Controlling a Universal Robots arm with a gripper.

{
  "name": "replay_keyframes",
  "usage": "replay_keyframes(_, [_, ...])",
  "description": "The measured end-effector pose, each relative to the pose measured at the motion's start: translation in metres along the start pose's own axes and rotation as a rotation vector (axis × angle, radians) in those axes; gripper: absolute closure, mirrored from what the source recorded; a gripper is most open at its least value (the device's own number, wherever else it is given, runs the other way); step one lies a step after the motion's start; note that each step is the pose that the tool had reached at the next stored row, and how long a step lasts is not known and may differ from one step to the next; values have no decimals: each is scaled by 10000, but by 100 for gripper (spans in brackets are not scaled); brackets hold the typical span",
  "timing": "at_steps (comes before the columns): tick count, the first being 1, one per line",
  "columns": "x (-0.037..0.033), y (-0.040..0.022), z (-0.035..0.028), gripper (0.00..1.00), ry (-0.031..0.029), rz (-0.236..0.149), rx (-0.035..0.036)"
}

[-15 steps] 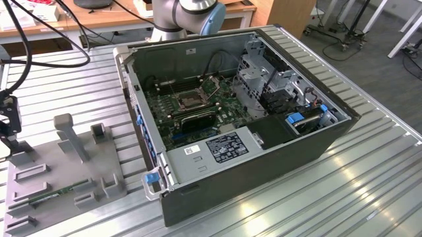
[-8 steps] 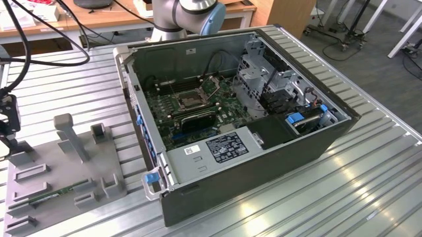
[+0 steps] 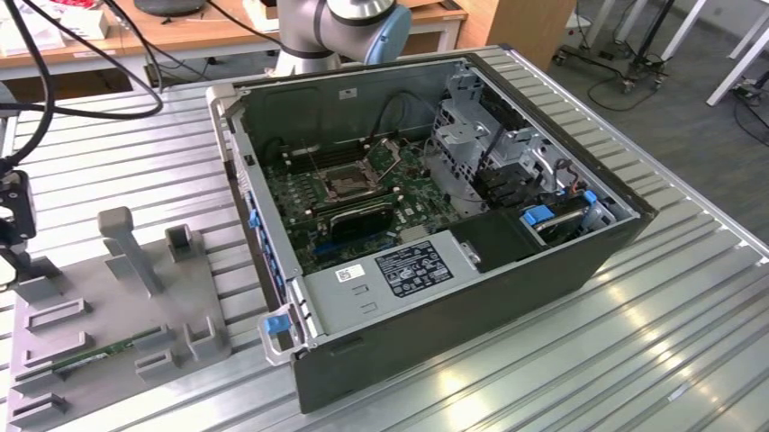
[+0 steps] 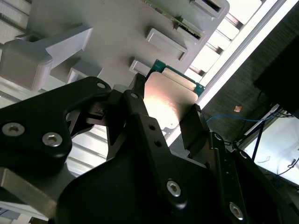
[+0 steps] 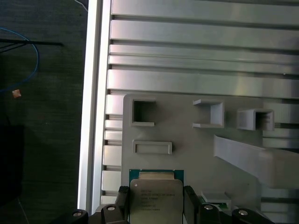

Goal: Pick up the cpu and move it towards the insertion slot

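Exterior view: open computer case (image 3: pixel 481 261) lying on its side on the ribbed metal surface (image 3: pixel 673 342), motherboard (image 3: pixel 415 178) facing up. Near the board's middle, the insertion slot (image 3: pixel 342 185): square, silver-framed, dark at the centre, long narrow black memory slots (image 3: pixel 360 216) just beside it. To the exterior view's left of the case and apart from it, a grey fixture (image 3: pixel 132 315) with posts and pockets, a green memory stick (image 3: pixel 90 355) lying in one of its channels. At the exterior view's left edge, over the fixture's far corner, the arm's black end (image 3: pixel 10 216), cables trailing from it.

First wrist view: gripper (image 5: pixel 156 204) low over the fixture, black fingers (image 5: pixel 190 205) closed on the cpu (image 5: pixel 155 200), one against each of two opposite sides. Silvery-beige metal face up, small print on it, green rim showing past one side. Just beside the cpu, a shallow rectangular pocket (image 5: pixel 152 147); near that, a deeper square pocket (image 5: pixel 144 112). Dark floor (image 5: pixel 42 140) beyond the surface's border.

Second wrist view: cpu (image 4: pixel 166 100) bright between the two fingers (image 4: pixel 194 123), at the fixture's edge nearest the surface's border. Lifted clear of the fixture. Cpu over the fixture, well apart from the insertion slot in the case.
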State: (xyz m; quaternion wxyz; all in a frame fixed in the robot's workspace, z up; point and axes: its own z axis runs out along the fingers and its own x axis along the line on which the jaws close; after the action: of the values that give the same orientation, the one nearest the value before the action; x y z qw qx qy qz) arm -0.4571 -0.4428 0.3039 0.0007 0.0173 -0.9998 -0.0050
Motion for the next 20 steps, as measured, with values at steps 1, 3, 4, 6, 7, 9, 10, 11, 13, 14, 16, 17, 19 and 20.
replay_keyframes(1, [0,0,-5,45,-2,0,-1])
replay_keyframes(3, [0,0,-20,45,-1,0,-1])
replay_keyframes(4, [0,0,-26,45,-2,0,-1])
replay_keyframes(6, [0,0,-45,45,-2,0,-1])
replay_keyframes(7, [0,1,-54,45,-2,0,-2])
replay_keyframes(9, [0,1,-76,45,-1,0,-1])
replay_keyframes(10, [0,1,-85,45,-2,-1,-1])
replay_keyframes(11, [0,1,-95,45,-2,0,-1])
replay_keyframes(13, [0,1,-118,45,-2,0,-1])
replay_keyframes(14, [0,1,-131,45,-2,0,-1])
replay_keyframes(16, [0,2,-157,45,-2,0,-2])
replay_keyframes(17, [0,2,-169,45,-1,0,-2])
replay_keyframes(19, [0,2,-194,45,-2,0,-1])
replay_keyframes(20, [0,2,-208,45,-2,0,-1])
